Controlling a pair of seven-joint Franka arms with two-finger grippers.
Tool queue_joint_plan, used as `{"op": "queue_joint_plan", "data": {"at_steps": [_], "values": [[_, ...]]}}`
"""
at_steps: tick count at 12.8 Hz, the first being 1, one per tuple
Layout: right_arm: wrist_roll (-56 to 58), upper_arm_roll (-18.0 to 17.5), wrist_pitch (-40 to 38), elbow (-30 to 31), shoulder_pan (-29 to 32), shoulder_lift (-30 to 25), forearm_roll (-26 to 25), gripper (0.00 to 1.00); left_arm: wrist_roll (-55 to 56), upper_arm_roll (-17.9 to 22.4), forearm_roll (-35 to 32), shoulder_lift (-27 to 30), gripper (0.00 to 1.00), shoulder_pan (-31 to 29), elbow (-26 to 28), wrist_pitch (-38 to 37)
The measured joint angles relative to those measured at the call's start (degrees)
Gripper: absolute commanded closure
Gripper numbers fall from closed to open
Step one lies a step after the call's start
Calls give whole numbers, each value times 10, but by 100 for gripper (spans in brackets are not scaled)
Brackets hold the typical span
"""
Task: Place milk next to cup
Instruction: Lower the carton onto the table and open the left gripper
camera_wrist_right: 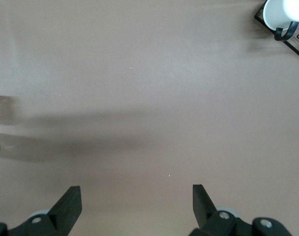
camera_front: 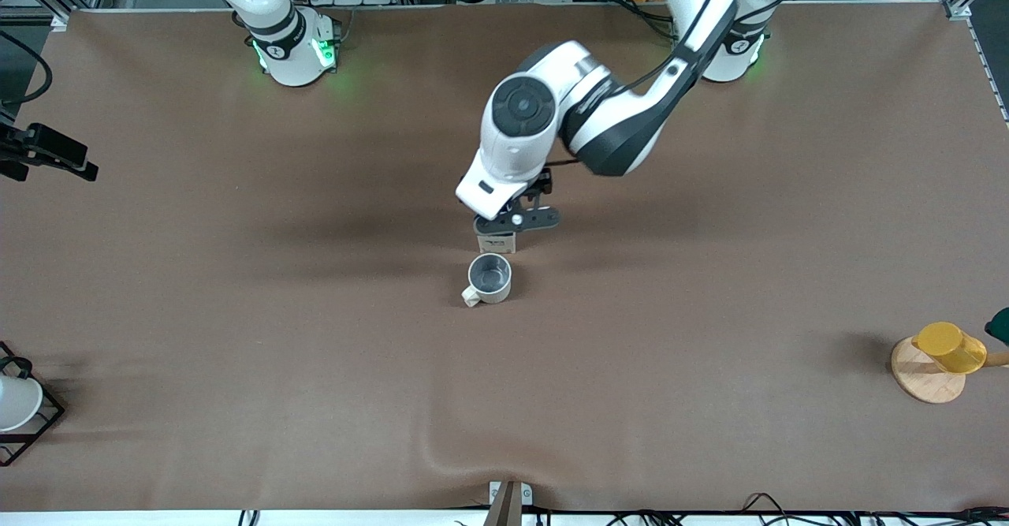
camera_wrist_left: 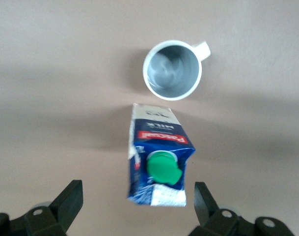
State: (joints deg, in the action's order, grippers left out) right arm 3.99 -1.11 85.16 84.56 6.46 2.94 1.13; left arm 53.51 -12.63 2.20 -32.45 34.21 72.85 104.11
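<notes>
The left gripper (camera_wrist_left: pixel 134 206) is found with its fingers (camera_wrist_left: pixel 69 200) spread wide to either side of the milk (camera_wrist_left: pixel 159 160), and clear space shows between each finger and the carton; nothing is held. The carton is seen standing upright on the table (camera_front: pixel 236 274), green cap uppermost, directly under that gripper. Its position is just beside the cup (camera_wrist_left: pixel 172 70), on the side farther from the front camera, with a narrow gap and no contact visible. The cup's handle is turned away from the carton, which is judged to leave the near wall free for close placement. The placement is judged complete, the wide spread allowing a lift without catching the carton. The right gripper (camera_wrist_right: pixel 137 209) is likewise fully open and empty over bare table; that arm waits.
</notes>
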Motion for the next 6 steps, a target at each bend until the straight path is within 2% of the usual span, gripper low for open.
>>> {"op": "queue_joint_plan", "data": {"at_steps": [6], "values": [[0, 3, 0, 0, 1, 0, 0, 0, -11, 7, -58, 108, 0, -146, 6, -78]]}}
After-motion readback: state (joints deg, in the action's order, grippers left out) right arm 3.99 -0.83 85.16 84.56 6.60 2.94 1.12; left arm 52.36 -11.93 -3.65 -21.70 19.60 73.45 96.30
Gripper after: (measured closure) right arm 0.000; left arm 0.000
